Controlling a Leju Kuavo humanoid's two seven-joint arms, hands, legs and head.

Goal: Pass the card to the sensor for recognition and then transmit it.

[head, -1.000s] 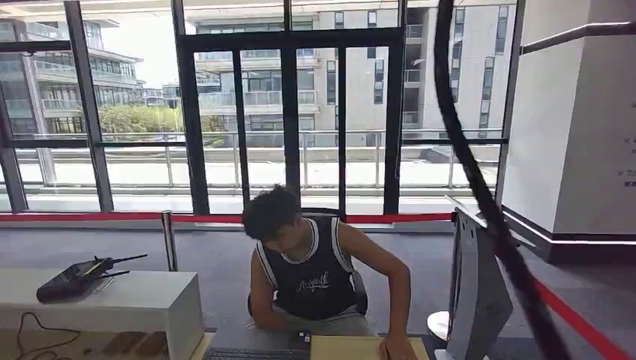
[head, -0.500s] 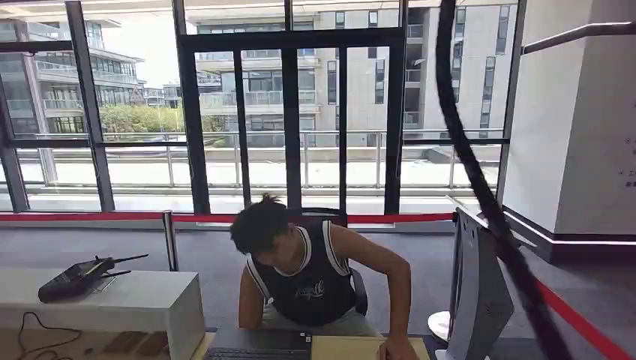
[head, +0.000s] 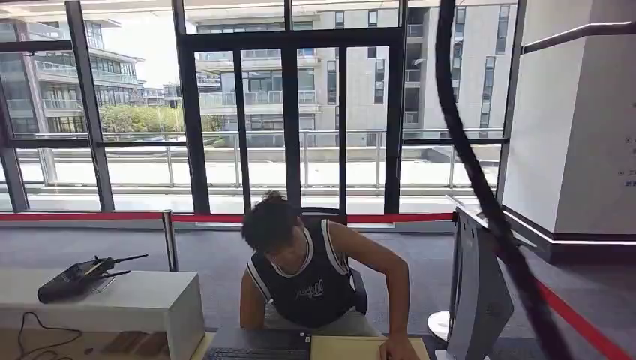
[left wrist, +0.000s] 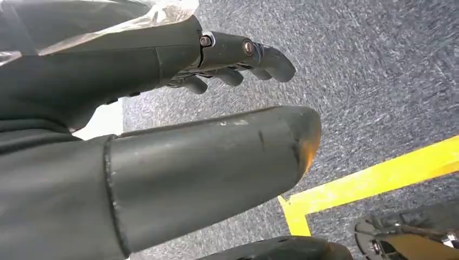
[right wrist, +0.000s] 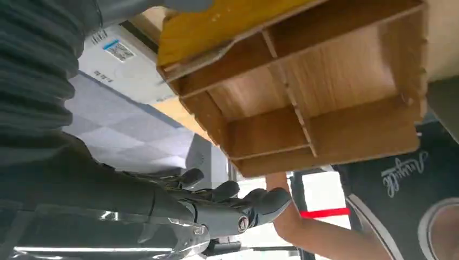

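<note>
At the far left, a black handheld radio with antenna (head: 79, 276) lies on a white block-shaped desk (head: 142, 301). The robot's left hand (left wrist: 216, 108) hangs over grey carpet (left wrist: 379, 70) crossed by a yellow floor stripe (left wrist: 373, 179); its fingers are loosely extended, apart from the thumb, grasping nothing. In the middle, a person in a dark sleeveless jersey (head: 304, 277) leans over a tan wooden desk (head: 360, 348). The right hand (right wrist: 216, 208) lies beneath a light wooden compartmented organiser (right wrist: 303, 103), fingers spread and released, touching nothing. A grey monitor (head: 476, 292) stands right. The card cannot be made out.
</note>
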